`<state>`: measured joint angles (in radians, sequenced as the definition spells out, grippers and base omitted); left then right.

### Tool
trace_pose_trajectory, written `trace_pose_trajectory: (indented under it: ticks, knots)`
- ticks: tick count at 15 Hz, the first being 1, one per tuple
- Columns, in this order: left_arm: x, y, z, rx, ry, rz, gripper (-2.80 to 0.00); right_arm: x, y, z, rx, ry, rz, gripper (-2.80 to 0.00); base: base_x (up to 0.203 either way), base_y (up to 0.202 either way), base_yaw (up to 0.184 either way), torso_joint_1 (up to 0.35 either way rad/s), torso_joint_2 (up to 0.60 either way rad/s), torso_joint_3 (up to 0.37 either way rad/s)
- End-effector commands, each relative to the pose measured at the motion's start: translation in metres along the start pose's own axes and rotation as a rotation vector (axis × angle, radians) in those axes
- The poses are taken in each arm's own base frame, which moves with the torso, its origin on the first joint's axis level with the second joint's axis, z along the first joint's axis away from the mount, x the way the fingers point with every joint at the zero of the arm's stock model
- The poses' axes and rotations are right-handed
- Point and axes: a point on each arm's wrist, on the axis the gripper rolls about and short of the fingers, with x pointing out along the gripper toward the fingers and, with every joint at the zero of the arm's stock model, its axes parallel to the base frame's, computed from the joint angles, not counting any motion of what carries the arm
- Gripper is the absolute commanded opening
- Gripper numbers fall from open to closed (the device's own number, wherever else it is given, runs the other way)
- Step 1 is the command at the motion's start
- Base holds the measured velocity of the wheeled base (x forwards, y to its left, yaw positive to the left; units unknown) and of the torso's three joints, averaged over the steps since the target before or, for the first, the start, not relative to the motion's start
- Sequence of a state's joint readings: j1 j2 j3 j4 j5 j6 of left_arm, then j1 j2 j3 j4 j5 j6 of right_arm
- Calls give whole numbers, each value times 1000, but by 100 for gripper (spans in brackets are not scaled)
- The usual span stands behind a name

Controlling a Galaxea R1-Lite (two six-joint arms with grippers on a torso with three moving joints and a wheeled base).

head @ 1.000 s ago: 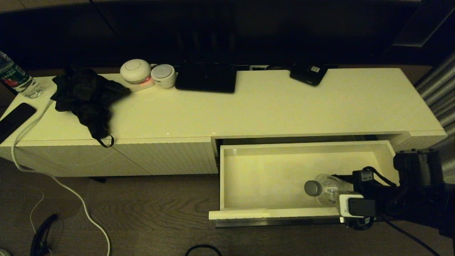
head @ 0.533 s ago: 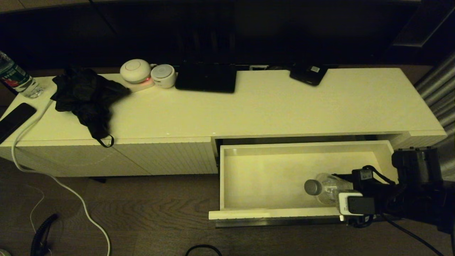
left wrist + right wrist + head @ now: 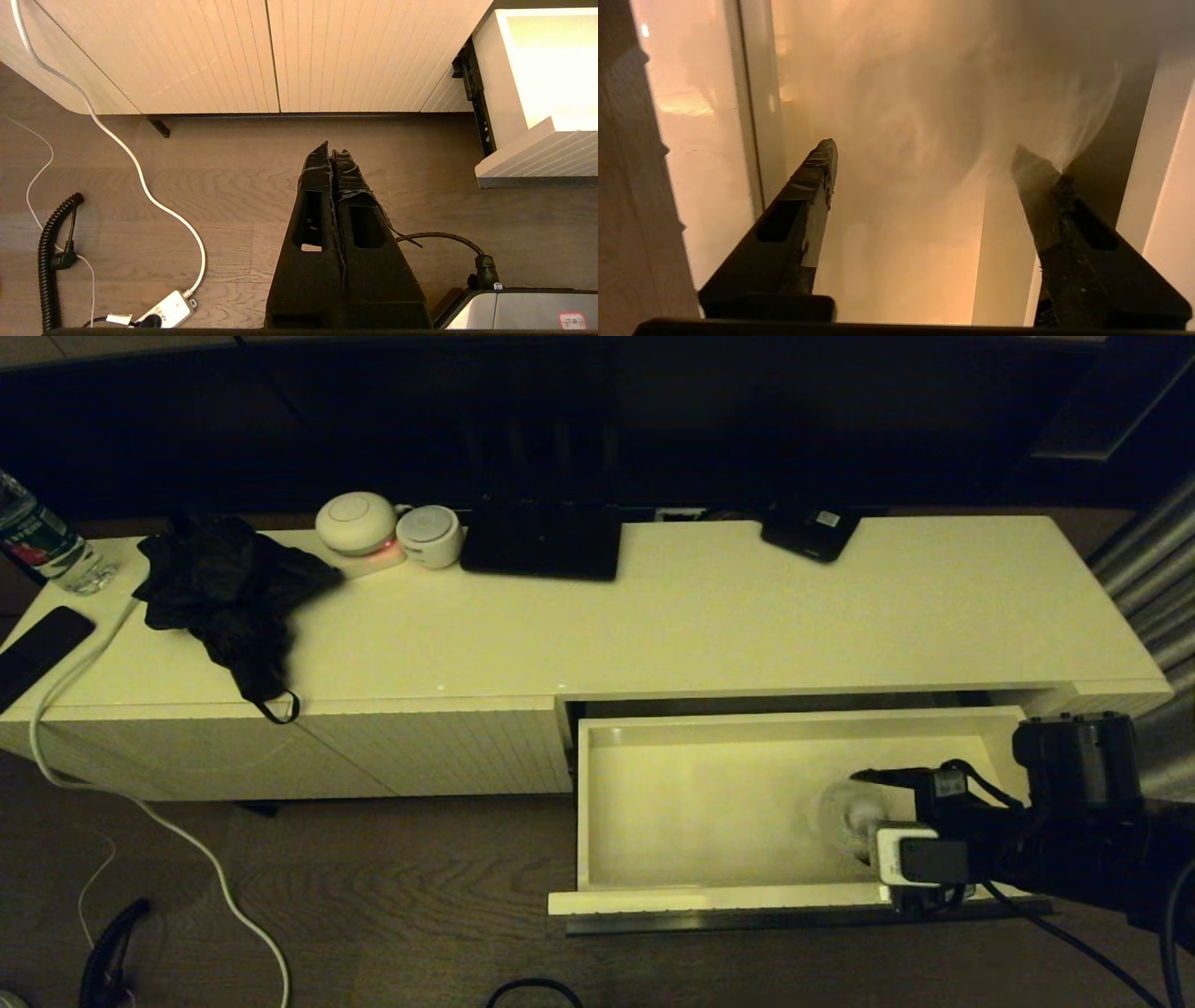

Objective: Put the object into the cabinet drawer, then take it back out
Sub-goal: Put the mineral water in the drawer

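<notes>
The cabinet drawer (image 3: pixel 747 898) stands pulled out of the cream cabinet (image 3: pixel 709 616) on its right side. The clear bottle (image 3: pixel 846 812) shows as a blurred shape low inside the drawer's right end, its cap not distinct. My right gripper (image 3: pixel 873 817) is down in the drawer around it. In the right wrist view its fingers (image 3: pixel 817 186) stand wide apart, open, with the smeared bottle (image 3: pixel 934 93) between them and apart from both pads. My left gripper (image 3: pixel 331 153) is shut and empty above the floor, left of the drawer's ribbed front (image 3: pixel 528 158).
On the cabinet top lie a black cloth (image 3: pixel 229 593), two white round devices (image 3: pixel 357 523), a black box (image 3: pixel 541 546) and a dark gadget (image 3: pixel 810 530). A green-and-red labelled bottle (image 3: pixel 42 546) and a phone (image 3: pixel 37 649) sit far left. A white cable (image 3: pixel 140 803) crosses the floor.
The bottle was sharp in my right gripper with its grey cap pointing left; now it is smeared and loose between the fingers. My right arm has stayed roughly in place.
</notes>
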<state>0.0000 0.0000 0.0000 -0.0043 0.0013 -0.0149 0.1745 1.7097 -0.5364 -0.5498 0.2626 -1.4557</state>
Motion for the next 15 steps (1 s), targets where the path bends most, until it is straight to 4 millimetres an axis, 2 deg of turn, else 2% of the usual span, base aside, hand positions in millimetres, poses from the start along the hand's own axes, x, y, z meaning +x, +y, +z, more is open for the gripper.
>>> trace_pose_trajectory:
  ticks: [1, 9, 11, 15]
  knots:
    - [0, 0, 0, 0, -2, 0, -280, 3, 2, 0, -5, -3, 19, 0, 0, 0, 0, 0, 0, 0]
    - [0, 0, 0, 0, -2, 0, -280, -6, -8, -1, 11, 6, -36, 0, 0, 0, 0, 0, 0, 0]
    - [0, 0, 0, 0, 0, 0, -280, -20, -18, -8, 74, 36, -100, 0, 0, 0, 0, 0, 0, 0]
    - [0, 0, 0, 0, 0, 0, -280, -50, -40, -11, 320, 53, -194, 0, 0, 0, 0, 0, 0, 0]
